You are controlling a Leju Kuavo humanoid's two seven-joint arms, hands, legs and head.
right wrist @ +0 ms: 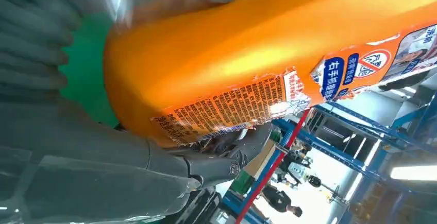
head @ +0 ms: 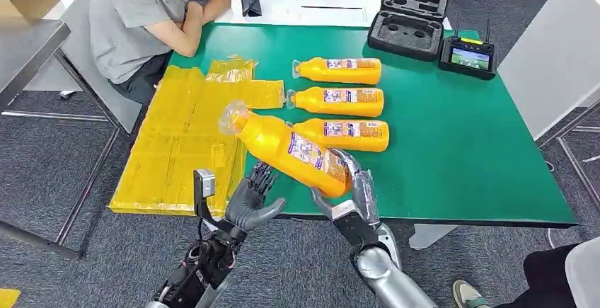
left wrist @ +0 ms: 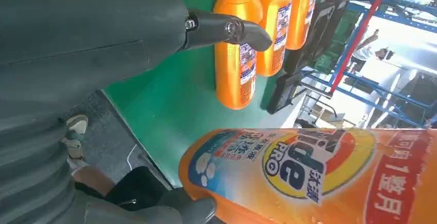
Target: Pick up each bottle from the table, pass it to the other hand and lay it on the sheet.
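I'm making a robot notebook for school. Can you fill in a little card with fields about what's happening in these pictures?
Held bottle: orange bottle, lifted and tilted, cap end toward the yellow sheet
Holder: right hand, gripping the bottle's base end
Other hand: left hand, fingers apart, holding nothing, close below the bottle
Bottles waiting: three orange bottles lying side by side on the green table
On the sheet: no bottles yet
Nearby: a person sitting at the table's far corner; a black case and a controller at the far edge
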